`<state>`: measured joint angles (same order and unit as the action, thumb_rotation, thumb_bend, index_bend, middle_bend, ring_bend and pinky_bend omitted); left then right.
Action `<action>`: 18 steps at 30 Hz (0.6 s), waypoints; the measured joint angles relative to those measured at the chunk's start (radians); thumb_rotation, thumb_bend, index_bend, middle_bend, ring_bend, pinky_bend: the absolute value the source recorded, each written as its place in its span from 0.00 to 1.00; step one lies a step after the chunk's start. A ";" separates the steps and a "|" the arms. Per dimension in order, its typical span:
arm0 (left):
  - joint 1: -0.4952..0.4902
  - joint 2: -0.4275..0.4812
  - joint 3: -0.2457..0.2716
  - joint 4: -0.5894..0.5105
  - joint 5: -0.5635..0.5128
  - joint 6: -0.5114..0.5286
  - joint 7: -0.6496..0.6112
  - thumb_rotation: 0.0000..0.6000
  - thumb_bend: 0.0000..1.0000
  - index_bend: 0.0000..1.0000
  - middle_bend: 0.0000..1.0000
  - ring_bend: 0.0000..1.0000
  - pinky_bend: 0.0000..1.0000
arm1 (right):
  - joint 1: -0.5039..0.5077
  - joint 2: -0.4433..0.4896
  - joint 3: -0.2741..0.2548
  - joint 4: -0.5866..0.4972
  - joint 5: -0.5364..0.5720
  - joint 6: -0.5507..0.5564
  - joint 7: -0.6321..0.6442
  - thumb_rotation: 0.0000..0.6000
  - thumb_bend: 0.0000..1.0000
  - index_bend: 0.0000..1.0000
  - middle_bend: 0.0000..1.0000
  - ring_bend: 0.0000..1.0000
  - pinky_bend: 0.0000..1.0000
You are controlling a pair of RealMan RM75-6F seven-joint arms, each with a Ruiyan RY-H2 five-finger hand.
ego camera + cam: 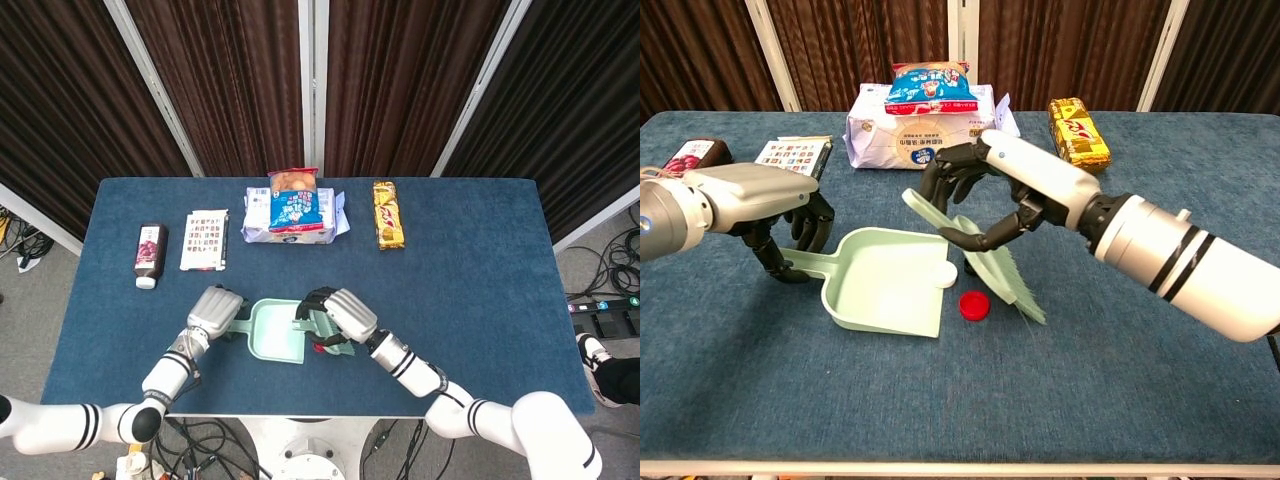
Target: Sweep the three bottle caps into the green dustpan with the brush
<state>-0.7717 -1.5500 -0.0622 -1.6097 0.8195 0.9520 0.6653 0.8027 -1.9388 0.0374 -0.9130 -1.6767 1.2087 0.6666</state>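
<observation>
The green dustpan (880,292) lies open-side right on the blue table (1110,380). My left hand (745,195) grips its handle (800,262). My right hand (1005,175) holds the pale green brush, whose bristles (1008,282) slant down to the cloth just right of the pan's mouth. A white cap (946,275) sits at the pan's lip. The red cap (974,305) lies on the cloth in front of the bristles. The black cap is hidden behind the brush. From the head view, the dustpan (272,332) sits between left hand (215,312) and right hand (342,312).
Along the far edge stand a white tissue pack (910,130) with a chip bag (928,85) on it, a yellow snack bar (1078,128), a booklet (790,155) and a lying dark bottle (695,153).
</observation>
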 measured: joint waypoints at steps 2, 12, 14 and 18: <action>-0.005 -0.010 0.000 0.001 -0.010 0.005 0.006 1.00 0.35 0.59 0.58 0.42 0.31 | 0.006 -0.030 0.003 0.031 -0.005 0.010 0.010 1.00 0.60 0.74 0.69 0.34 0.32; -0.030 -0.052 -0.012 -0.007 -0.044 0.016 0.014 1.00 0.35 0.60 0.59 0.43 0.32 | 0.020 -0.124 0.014 0.137 -0.020 0.076 0.053 1.00 0.61 0.74 0.69 0.34 0.32; -0.032 -0.064 -0.011 -0.004 -0.043 0.019 0.012 1.00 0.35 0.60 0.59 0.43 0.32 | 0.021 -0.134 0.016 0.147 -0.020 0.086 0.062 1.00 0.61 0.74 0.69 0.34 0.32; -0.040 -0.081 -0.019 0.004 -0.043 0.023 0.006 1.00 0.35 0.60 0.59 0.43 0.32 | 0.023 -0.151 0.022 0.161 -0.018 0.102 0.073 1.00 0.61 0.74 0.69 0.34 0.32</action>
<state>-0.8116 -1.6310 -0.0812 -1.6056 0.7766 0.9753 0.6711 0.8252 -2.0897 0.0593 -0.7521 -1.6946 1.3103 0.7399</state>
